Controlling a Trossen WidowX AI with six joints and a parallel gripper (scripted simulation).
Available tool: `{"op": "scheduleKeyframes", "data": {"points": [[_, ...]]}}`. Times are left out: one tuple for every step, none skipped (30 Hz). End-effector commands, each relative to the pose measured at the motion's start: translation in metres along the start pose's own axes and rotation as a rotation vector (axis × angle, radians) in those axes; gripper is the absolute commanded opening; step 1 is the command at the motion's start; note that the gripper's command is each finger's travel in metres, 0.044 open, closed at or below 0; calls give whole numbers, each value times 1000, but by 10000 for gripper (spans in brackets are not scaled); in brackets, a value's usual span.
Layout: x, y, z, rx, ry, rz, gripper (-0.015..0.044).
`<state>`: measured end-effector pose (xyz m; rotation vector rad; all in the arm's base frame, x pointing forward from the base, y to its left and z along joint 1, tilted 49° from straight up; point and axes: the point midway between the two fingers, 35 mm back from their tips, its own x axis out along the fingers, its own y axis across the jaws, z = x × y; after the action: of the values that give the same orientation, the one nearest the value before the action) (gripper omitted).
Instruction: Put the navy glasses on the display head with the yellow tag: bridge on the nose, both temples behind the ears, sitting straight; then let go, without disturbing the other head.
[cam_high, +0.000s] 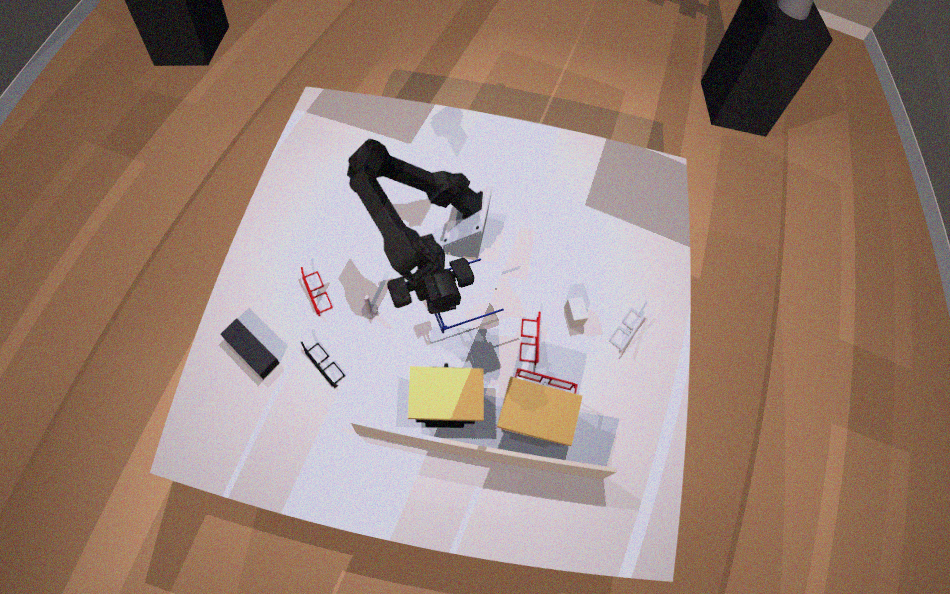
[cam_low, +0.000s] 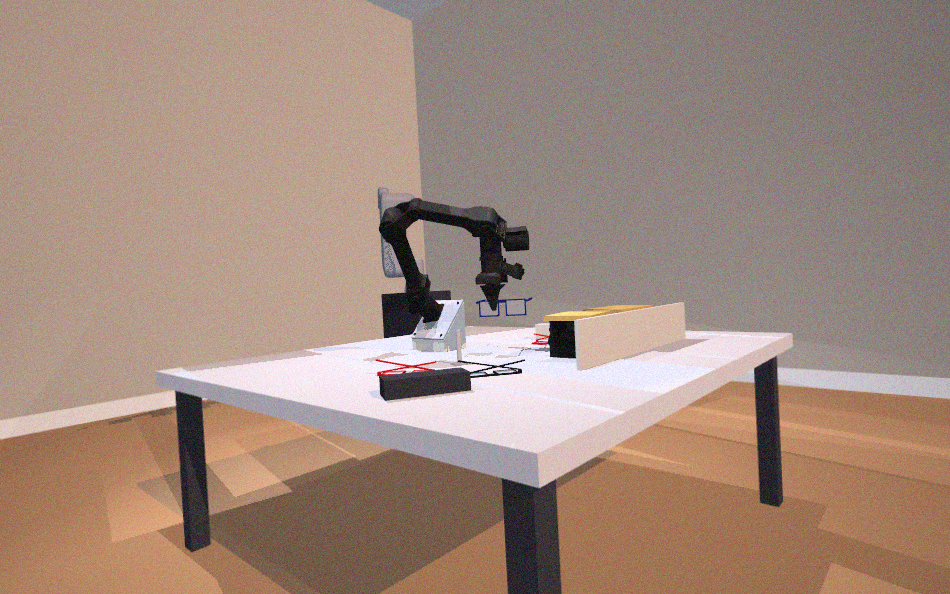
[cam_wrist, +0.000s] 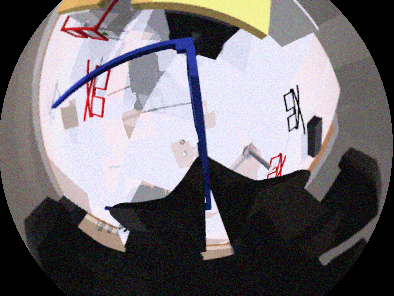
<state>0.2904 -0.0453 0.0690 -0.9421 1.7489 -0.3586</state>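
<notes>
the gripper (cam_high: 439, 308) (cam_low: 493, 306) (cam_wrist: 201, 160) has its jaws clenched on the navy glasses (cam_high: 472, 319) (cam_low: 515, 306) (cam_wrist: 196, 90), holding them in the air above the white table (cam_high: 336, 490) (cam_low: 420, 420), well apart from the yellow-topped black head stand (cam_high: 445, 393) (cam_low: 561, 339) (cam_wrist: 200, 32). beside that stand is a second yellow-topped stand (cam_high: 539, 411), with red glasses (cam_high: 546, 380) (cam_wrist: 84, 33) at its front, and behind both stands runs an upright beige panel (cam_high: 483, 451) (cam_low: 630, 336).

The black arm (cam_high: 383, 220) (cam_low: 448, 213) is reaching over the white table (cam_high: 315, 455) (cam_low: 490, 434) (cam_wrist: 235, 100), its gripper (cam_high: 439, 302) (cam_low: 493, 306) (cam_wrist: 201, 160) gripping the navy glasses (cam_high: 472, 320) (cam_low: 515, 299) (cam_wrist: 194, 82). A dark block (cam_high: 250, 348) (cam_low: 425, 384) (cam_wrist: 314, 136) is lying left.
</notes>
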Motion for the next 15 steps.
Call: {"op": "scheduleKeyframes", "data": {"points": [[0,12,-3,99,-2,2,0],[0,15,-4,126,-1,1,0],[1,17,-5,153,-1,0,0],[1,20,-6,180,0,0,0],[1,23,-7,206,1,-1,0],[2,25,-8,233,1,-2,0],[2,28,-9,260,2,-3,0],[2,30,-11,287,2,-3,0],[3,32,-12,309,3,-4,0],[3,34,-12,322,3,-5,0],[3,34,-12,327,3,-5,0],[3,34,-12,327,3,-5,0],[3,34,-12,327,3,-5,0],[4,34,-12,327,3,-5,0],[4,34,-12,327,3,-4,0]]}}
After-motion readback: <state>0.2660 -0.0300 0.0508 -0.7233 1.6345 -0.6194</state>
